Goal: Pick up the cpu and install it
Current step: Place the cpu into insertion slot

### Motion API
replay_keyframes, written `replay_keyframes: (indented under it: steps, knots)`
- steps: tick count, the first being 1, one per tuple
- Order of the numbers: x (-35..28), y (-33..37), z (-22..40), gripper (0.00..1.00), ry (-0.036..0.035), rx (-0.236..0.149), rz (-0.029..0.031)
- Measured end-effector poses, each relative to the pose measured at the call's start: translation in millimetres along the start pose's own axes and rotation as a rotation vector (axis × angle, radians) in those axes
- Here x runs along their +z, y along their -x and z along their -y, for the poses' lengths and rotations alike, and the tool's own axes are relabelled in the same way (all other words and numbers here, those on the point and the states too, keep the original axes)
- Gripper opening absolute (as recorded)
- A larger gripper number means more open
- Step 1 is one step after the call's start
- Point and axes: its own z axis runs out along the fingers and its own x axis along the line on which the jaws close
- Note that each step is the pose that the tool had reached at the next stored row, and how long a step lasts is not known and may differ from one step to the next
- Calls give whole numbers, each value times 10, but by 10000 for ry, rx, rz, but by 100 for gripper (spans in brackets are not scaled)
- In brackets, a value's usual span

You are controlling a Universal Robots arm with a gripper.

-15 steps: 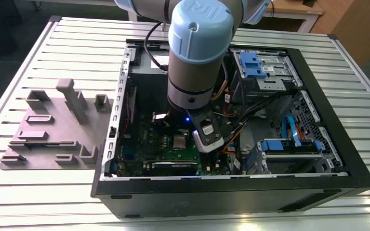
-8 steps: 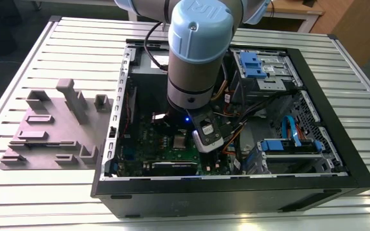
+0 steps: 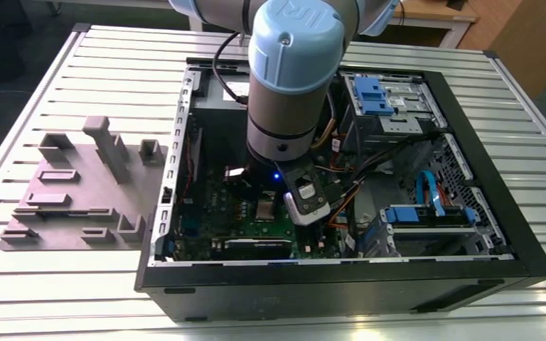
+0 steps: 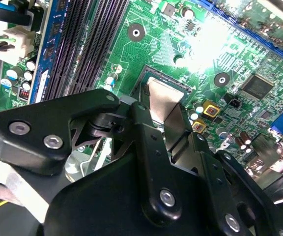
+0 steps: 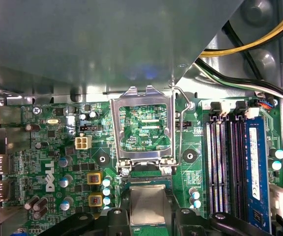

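- The table (image 3: 83,64) is made of long metal slats. It holds all the rest.
- The case (image 3: 500,234) is a big black box. It lies on its side with the open side up, and the jaws are inside it.
- The arm (image 3: 297,78) is grey and blue. It reaches down into the case.
- A grey stand (image 3: 74,185) sits on the table outside the case, well apart from the jaws.
- The board (image 5: 48,147) is green and lies flat under the jaws.
- The slots (image 5: 225,162) are long and black. They run along the board, off to one side of the jaws.
- The frame (image 5: 144,125) is shiny metal and is flipped open. It is just past the jaw tips.
- The gripper (image 5: 148,209) is black. Its jaws are closed on the cpu, with one finger (image 5: 122,216) on each side.
- The cpu (image 4: 162,98) is a small silver square. It is between the jaws, at the dark socket on the board. I cannot tell if it rests in the socket.
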Motion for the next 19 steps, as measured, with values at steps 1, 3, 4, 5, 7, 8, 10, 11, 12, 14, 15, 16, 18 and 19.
replay_keyframes:
  steps: [1,3,4,5,7,8,10,11,12,14,15,16,18,19]
  knots:
    - [0,0,0,37,-1,0,0]
    - [0,0,0,37,-1,0,0]
    - [0,0,0,37,-2,0,0]
    - [0,0,0,37,-2,0,0]
    - [0,0,0,37,-3,0,0]
    - [1,1,-1,38,0,-1,7]
    - [2,1,-1,38,-1,-2,2]
    - [1,1,0,44,-3,-2,1]
    - [0,0,0,44,-5,0,0]
    - [0,0,0,44,-6,0,1]
    - [0,0,0,44,-7,0,0]
    - [0,0,0,44,-8,0,0]
    - [-11,0,0,44,-11,0,-1]
    - [-24,0,-1,44,-9,0,0]
